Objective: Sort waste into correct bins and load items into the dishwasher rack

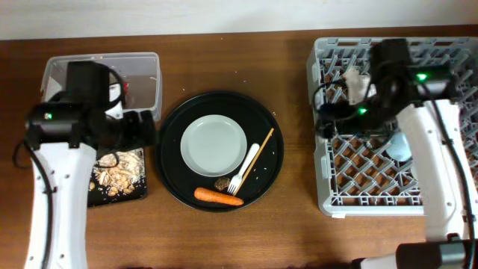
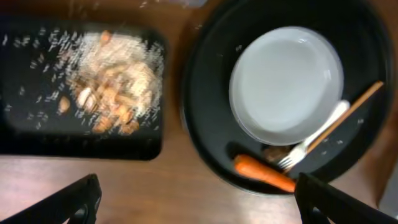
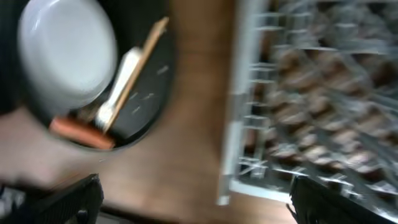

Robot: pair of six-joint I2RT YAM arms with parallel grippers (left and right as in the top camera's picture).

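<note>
A white plate (image 1: 213, 142), a white fork (image 1: 245, 168), a wooden stick (image 1: 259, 153), an orange carrot (image 1: 218, 196) and a small brown lump (image 1: 222, 183) lie on the round black tray (image 1: 170, 161). Beige food scraps (image 1: 117, 170) lie in the shallow black tray (image 1: 138, 190). The clear tub (image 1: 146, 71) stands behind it, partly hidden by my left arm. My left gripper (image 1: 149, 131) is open and empty between the tub and the shallow tray (image 2: 199, 205). My right gripper (image 1: 325, 118) is open and empty at the left edge of the grey rack (image 1: 448, 187), also in the right wrist view (image 3: 193, 202).
A pale cup (image 1: 399, 146) lies in the rack beside my right arm. The left wrist view shows the scraps (image 2: 112, 87), plate (image 2: 286, 81) and carrot (image 2: 264, 174). The right wrist view is blurred; it shows the plate (image 3: 65, 56) and rack (image 3: 311, 93).
</note>
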